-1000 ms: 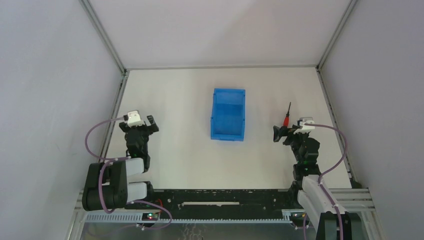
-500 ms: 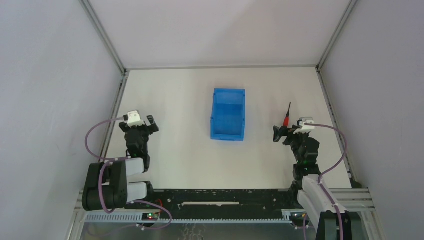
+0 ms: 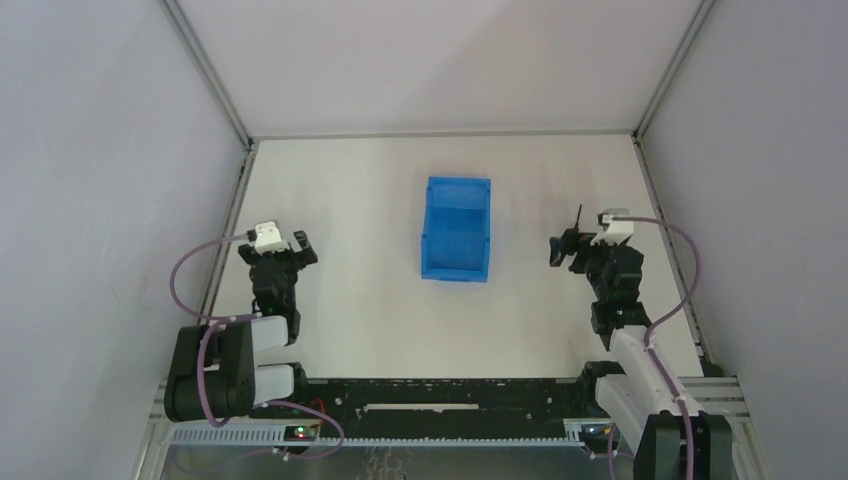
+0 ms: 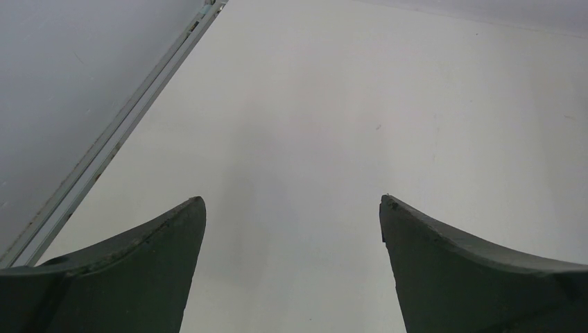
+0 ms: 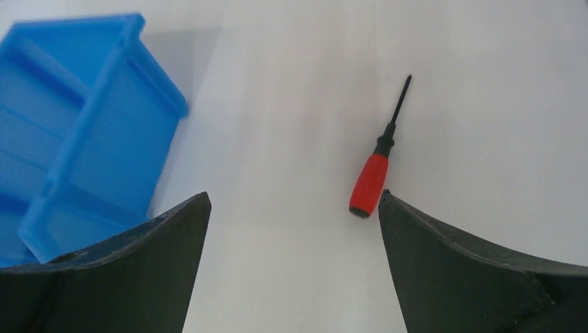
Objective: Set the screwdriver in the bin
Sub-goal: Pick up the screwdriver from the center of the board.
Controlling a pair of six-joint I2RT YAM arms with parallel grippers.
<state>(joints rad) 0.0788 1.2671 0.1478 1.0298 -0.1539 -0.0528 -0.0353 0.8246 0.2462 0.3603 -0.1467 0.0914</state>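
Note:
The screwdriver lies flat on the white table, red handle toward me and dark shaft pointing away. Its handle end sits just ahead of my right gripper's right fingertip, outside the open jaws, which hold nothing. From above, the right gripper covers the handle and only the screwdriver's shaft tip shows. The blue bin stands mid-table to the left of that gripper; its side wall fills the right wrist view's left edge. My left gripper is open over bare table, far from both.
Grey enclosure walls and aluminium frame rails border the white table on the left, right and back. A frame rail runs along the left of the left wrist view.
My right arm has reached forward, away from its base, so the gripper now covers the screwdriver's handle from above. Its jaws stayed open. The left arm has not moved.

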